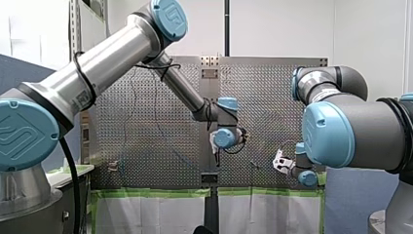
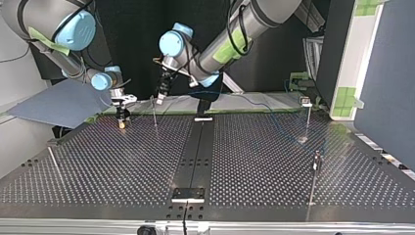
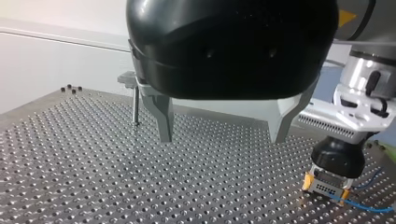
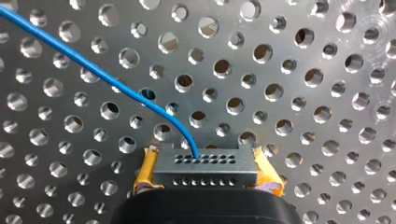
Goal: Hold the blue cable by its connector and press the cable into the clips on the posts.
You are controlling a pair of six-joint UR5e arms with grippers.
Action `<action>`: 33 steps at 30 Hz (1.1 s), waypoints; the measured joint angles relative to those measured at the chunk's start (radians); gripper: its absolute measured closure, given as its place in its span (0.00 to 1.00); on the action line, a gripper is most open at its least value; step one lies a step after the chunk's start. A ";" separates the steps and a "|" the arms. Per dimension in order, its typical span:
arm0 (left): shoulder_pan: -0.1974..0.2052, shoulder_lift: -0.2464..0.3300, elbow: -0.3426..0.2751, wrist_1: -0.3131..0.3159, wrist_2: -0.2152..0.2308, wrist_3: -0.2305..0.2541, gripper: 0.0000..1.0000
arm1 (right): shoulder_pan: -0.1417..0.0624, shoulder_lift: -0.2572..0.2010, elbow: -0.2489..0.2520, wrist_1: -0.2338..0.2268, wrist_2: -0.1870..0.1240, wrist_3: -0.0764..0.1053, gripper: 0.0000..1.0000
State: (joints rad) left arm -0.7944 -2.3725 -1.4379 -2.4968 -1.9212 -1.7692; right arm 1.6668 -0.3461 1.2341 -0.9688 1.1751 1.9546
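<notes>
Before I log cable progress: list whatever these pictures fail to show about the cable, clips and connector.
1. Post clips: top view, too small to tell whether any holds the blue cable.
2. Cable's far end: right wrist view, cut off by the edge.
3. Whether the connector in my right gripper touches the table: left wrist view, too small.

My left gripper (image 3: 222,140) pointing down, metal fingers (image 3: 163,116) wide apart (arm past the top view's middle), my right gripper (image 2: 121,119) low, yellow pads (image 4: 145,170) clamping the connector (image 4: 205,168).
</notes>
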 joint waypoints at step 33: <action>-0.004 0.302 -0.302 -0.005 -0.002 0.009 0.00 | 0.010 0.000 -0.001 0.001 0.000 0.000 1.00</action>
State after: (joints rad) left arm -0.7981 -2.0704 -1.7402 -2.5019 -1.9227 -1.7606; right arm 1.6767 -0.3461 1.2331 -0.9682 1.1752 1.9546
